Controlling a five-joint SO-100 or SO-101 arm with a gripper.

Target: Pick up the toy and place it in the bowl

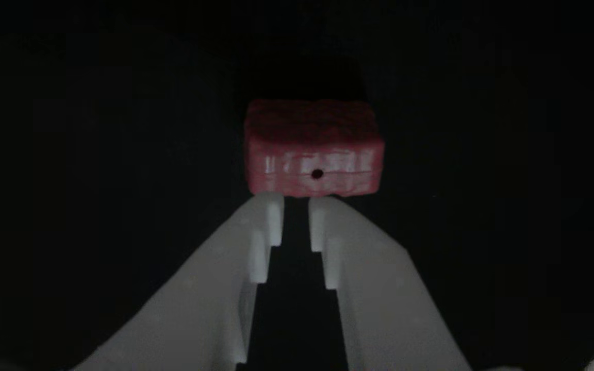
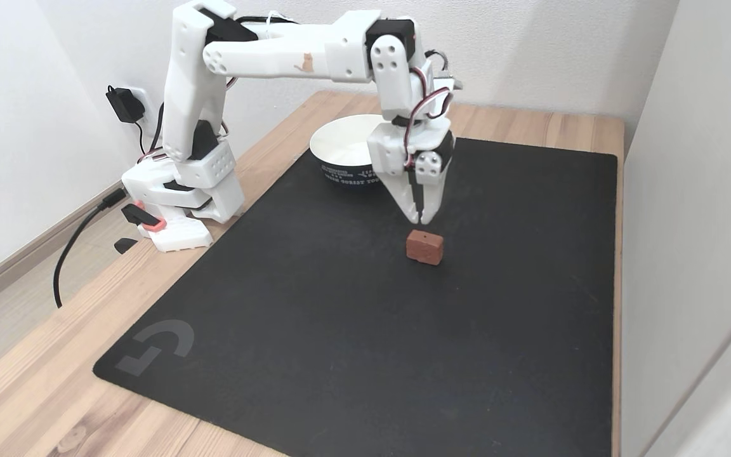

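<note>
One white two-finger gripper (image 2: pixel 424 219), jaws nearly closed and empty, hovers above the small red ridged plastic block (image 2: pixel 424 247); next, open and descend.

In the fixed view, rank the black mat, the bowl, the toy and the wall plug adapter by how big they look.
1. Black mat, by far the largest.
2. Bowl, partly hidden behind the gripper.
3 and 4. Toy and plug adapter look about alike; the adapter is farther away, so unranked.

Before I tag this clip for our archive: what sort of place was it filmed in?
Probably a home room corner: a wooden desk against white walls, a black desk mat, and a plugged-in wall outlet.
</note>
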